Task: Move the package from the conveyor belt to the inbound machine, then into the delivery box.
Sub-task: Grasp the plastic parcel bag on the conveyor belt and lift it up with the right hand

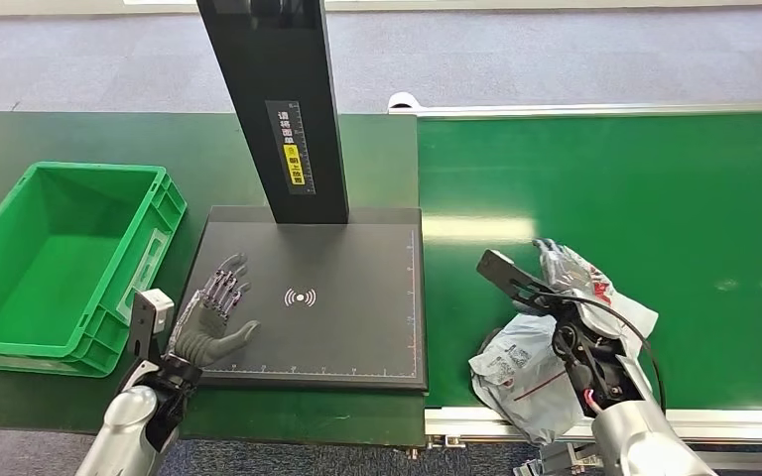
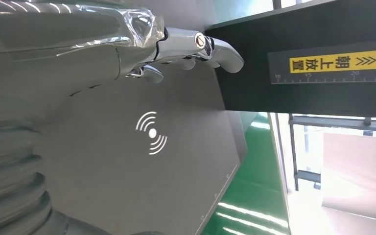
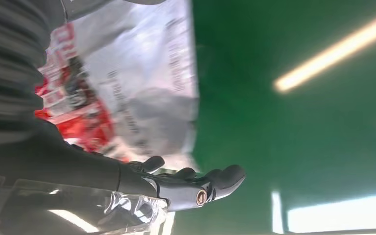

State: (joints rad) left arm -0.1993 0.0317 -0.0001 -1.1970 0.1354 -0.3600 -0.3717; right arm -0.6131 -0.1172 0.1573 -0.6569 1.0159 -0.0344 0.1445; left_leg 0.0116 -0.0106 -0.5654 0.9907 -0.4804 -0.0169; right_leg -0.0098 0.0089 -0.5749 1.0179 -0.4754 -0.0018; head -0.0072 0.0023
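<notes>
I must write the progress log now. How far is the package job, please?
Nothing looks finished: the package lies on the conveyor belt. In hand: the right hand is on it, though a firm grip cannot be confirmed. Left: the inbound machine, where the left hand hovers, spread and holding nothing, then the delivery box.

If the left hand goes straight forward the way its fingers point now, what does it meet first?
Probably the black column of the inbound machine. The left hand hovers open over the machine's dark plate, fingers aimed toward the column's base; the left wrist view shows them near it, though depth is unclear.
</notes>
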